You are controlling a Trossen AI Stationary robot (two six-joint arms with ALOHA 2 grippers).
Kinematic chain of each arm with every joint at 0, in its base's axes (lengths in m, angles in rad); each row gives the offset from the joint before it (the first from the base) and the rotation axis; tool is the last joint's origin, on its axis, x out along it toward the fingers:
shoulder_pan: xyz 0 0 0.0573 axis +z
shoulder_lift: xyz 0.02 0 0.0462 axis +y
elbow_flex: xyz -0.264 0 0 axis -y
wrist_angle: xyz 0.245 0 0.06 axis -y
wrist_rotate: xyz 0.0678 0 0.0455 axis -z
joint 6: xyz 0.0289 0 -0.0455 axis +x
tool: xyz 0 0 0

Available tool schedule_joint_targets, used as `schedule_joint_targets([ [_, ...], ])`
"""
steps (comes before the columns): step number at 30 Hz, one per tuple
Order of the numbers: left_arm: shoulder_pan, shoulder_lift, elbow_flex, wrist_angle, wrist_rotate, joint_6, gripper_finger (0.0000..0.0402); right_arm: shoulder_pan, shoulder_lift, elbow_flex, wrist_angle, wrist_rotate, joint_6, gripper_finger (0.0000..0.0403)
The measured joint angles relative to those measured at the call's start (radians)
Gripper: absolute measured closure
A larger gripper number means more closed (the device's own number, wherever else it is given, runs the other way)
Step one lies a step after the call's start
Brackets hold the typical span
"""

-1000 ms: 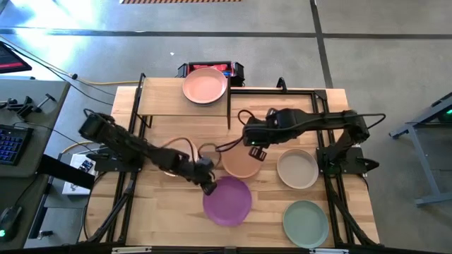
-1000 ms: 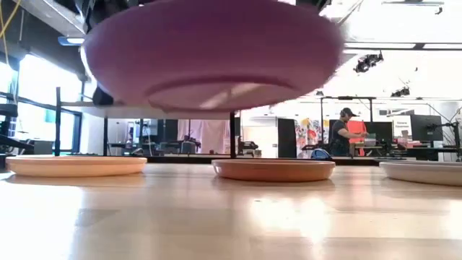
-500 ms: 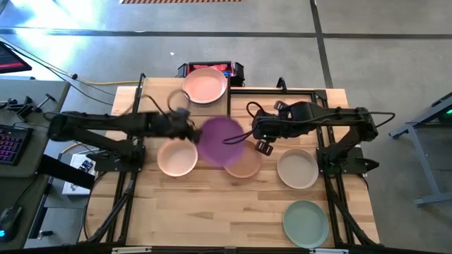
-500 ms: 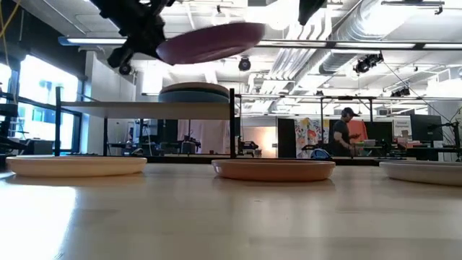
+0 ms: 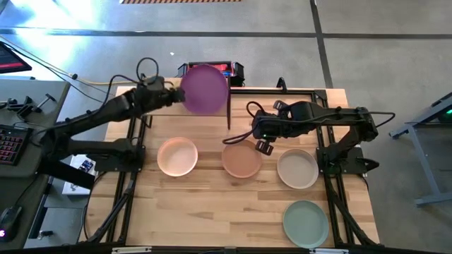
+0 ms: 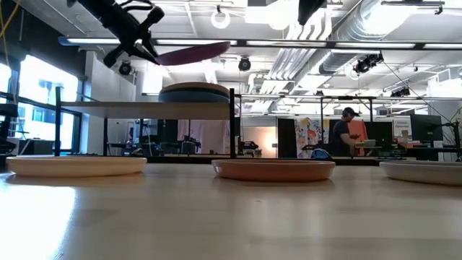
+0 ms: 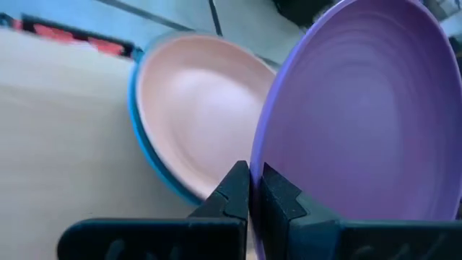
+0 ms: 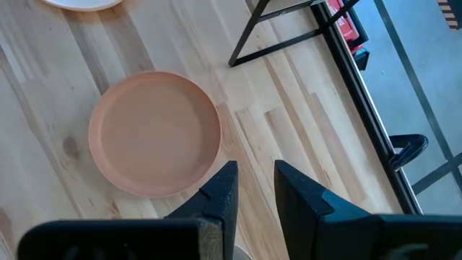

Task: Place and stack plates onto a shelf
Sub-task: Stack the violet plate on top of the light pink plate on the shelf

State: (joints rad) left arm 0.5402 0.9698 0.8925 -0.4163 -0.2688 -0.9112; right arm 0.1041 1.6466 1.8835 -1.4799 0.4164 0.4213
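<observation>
- The left gripper (image 5: pixel 176 97) is clamped on the rim of the purple plate (image 5: pixel 205 89), holding it in the air above the shelf (image 5: pixel 162 99).
- In the left wrist view, the two dark fingers (image 7: pixel 238 193) are pressed together on the purple plate's edge, and the plate is tilted.
- Just under the purple plate, on the shelf, a pink plate (image 7: pixel 195 115) sits inside a blue plate (image 7: pixel 148 155); only the blue rim shows around it.
- From the low view, the purple plate (image 6: pixel 191 52) hangs clear above that stack (image 6: pixel 193 92), not touching it.
- The right gripper (image 5: pixel 260 144) hovers over the table (image 5: pixel 183 204), beside the terracotta plate (image 5: pixel 241 161). Its fingers (image 8: pixel 220 195) stand slightly apart and hold nothing.
- On the table lie a peach plate (image 5: pixel 177 156) on the left, the terracotta plate in the middle and a cream plate (image 5: pixel 297 169) on the right, in a row and apart from each other.
- A sage green plate (image 5: pixel 306 224) lies nearer the table's front right corner.
- A person (image 6: pixel 339 133) shows far back in the room in the low view.
</observation>
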Motion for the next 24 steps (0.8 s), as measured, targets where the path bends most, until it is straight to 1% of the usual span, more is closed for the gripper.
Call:
schedule_joint_targets([
  [4,0.086,0.008,0.0,0.015,0.047,0.007,0.0399,0.0,0.0,0.0,0.001,0.0,0.007,0.0334],
  [8,0.164,0.031,0.0,0.022,0.119,0.007,0.0398,0.0,0.0,0.0,0.011,0.001,0.007,0.0334],
  [13,0.222,0.079,0.0,0.027,0.218,0.007,0.0398,0.0,0.0,0.0,0.041,0.001,0.007,0.0334],
  [15,0.236,0.096,0.009,0.02,0.242,0.014,0.0398,0.0,0.0,0.0,0.049,0.002,0.008,0.0334],
  [17,0.248,0.111,0.038,0.017,0.253,0.047,0.0397,0.0,0.0,0.0,0.049,0.003,0.009,0.0334],
  [20,0.268,0.131,0.12,0.009,0.262,0.102,0.0397,0.0,0.0,0.0,0.049,0.017,0.029,0.0334],
  [24,0.289,0.178,0.258,-0.135,0.257,0.205,0.0397,0.0,0.0,0.0,0.049,0.022,0.045,0.0334],
])
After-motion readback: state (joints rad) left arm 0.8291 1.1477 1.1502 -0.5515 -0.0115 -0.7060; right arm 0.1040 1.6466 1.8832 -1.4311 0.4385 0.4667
